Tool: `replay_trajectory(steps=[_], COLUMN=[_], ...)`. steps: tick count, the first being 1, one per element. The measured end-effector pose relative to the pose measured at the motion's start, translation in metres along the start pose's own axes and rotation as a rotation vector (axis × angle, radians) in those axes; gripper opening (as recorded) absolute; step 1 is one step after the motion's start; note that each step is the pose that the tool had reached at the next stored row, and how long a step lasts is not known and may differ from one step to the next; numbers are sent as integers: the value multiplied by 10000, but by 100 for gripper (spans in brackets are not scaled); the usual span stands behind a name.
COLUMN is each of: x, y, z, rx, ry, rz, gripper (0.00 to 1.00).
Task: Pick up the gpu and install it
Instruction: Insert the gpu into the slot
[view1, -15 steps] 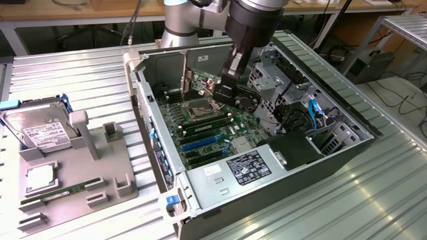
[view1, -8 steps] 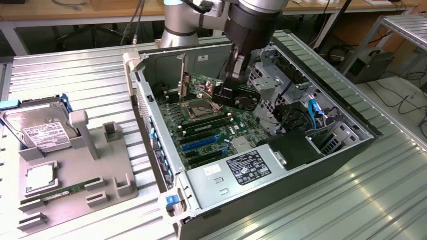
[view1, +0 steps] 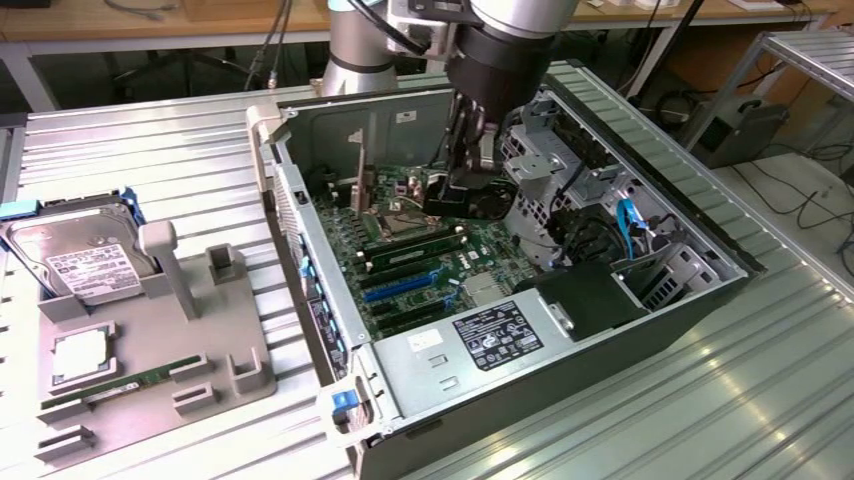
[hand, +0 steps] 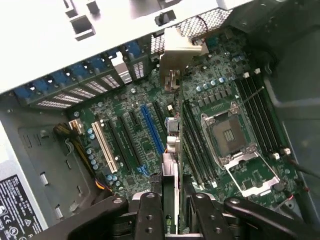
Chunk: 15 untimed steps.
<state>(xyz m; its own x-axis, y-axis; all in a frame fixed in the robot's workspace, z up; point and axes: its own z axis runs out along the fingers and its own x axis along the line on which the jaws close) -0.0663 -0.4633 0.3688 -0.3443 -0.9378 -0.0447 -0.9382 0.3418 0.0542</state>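
We hold the thin black gpu card (hand: 172, 150) edge-on over the green motherboard (hand: 130, 145).
Our fingers (hand: 150, 212) clamp it; its green marking (hand: 168, 224) is illegible.

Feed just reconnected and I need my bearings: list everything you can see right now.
gpu: one, dark, metal bracket, edge-on over the motherboard
computer case: one, grey, open, centre of table
motherboard: one, green, inside the case
power supply: one, silver, black label, inside the case
fixture: one, grey, exterior view's left
hard drive: one, silver, white label, in the fixture
processor chip: one, silver, in the fixture
RAM stick: one, green, in the fixture
table: one, ribbed silver, under everything
arm: one, silver and black, reaching into the case
end effector: one, black, shut on the gpu
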Motion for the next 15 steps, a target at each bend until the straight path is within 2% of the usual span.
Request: replay_trajectory(steps=[6, 13, 15], x=[5, 11, 14], y=[-6, -13, -16], z=[105, 235, 280], rx=[-66, -128, -135], ry=[84, 159, 168], rz=[-1523, -2902, -3056], gripper=[26, 26, 26])
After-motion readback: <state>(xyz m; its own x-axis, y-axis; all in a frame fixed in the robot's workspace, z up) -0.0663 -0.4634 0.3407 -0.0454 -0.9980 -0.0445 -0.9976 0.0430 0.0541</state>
